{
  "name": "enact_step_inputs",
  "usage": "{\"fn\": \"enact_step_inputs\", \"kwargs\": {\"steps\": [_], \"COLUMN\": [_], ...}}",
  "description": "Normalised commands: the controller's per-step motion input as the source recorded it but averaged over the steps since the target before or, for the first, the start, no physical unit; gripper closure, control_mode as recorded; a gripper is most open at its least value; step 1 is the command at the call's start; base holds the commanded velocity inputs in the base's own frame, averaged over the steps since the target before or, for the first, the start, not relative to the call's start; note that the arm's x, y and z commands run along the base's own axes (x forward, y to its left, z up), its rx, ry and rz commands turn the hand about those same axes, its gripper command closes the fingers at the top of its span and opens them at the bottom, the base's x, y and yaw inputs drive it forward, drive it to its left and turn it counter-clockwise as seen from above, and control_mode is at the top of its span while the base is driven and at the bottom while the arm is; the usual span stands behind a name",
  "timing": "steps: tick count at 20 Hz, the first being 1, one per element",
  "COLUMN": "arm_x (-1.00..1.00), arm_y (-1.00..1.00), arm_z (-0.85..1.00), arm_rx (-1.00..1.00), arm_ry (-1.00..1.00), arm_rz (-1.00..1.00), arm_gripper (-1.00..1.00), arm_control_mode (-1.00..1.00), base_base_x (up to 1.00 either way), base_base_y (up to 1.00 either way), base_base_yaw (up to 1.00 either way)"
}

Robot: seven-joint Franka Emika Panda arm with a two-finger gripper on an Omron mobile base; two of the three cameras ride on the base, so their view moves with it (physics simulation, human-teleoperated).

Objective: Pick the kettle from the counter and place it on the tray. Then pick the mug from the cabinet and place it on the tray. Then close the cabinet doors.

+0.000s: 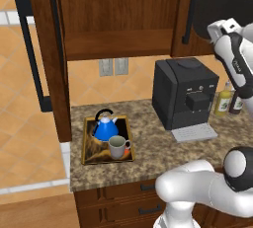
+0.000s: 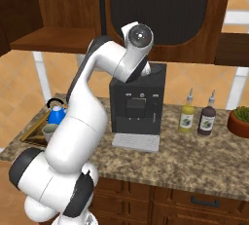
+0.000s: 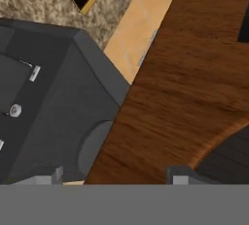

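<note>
With kettle and mug both standing on the tray at the left end of the counter, first two steps judged done. Kettle at the back of the tray, mug just in front of it, handle turned to the right. Only the doors left. Cabinet half open: left door swung out toward the camera, its bar handle plain against the tiled wall; right door almost shut above the coffee machine. Arm raised high beside the right door, hand close against its wooden frame, coffee machine top just below. Gripper seen as two small tips set well apart with nothing between them, so judged parted and empty. Bottles and a plant further right on the counter, clear of the work. Likely next: pushing the right door shut, then the left.
</note>
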Motion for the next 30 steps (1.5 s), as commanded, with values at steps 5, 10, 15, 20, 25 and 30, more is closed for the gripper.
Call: {"fn": "enact_step_inputs", "kwargs": {"steps": [5, 10, 15, 20, 25, 30], "arm_x": [0.78, 0.58, -0.47, -0.94, -0.95, -0.91], "arm_y": [0.15, 0.09, 0.16, 0.22, 0.01, 0.05], "arm_z": [-0.11, -0.19, -0.23, -0.09, 0.12, -0.02], "arm_rx": [-0.05, -0.07, -0.03, 0.00, 0.00, -0.02], "arm_ry": [-0.11, -0.14, -0.35, -0.19, -0.01, 0.00], "arm_rz": [0.00, 0.00, 0.00, 0.00, 0.00, 0.00], "arm_gripper": [-1.00, -1.00, -1.00, -1.00, -1.00, -1.00], "arm_control_mode": [-1.00, -1.00, -1.00, -1.00, -1.00, -1.00], "base_base_x": [0.00, 0.00, 0.00, 0.00, 0.00, 0.00], "base_base_y": [0.00, 0.00, 0.00, 0.00, 0.00, 0.00], "base_base_yaw": [0.00, 0.00, 0.00, 0.00, 0.00, 0.00]}}
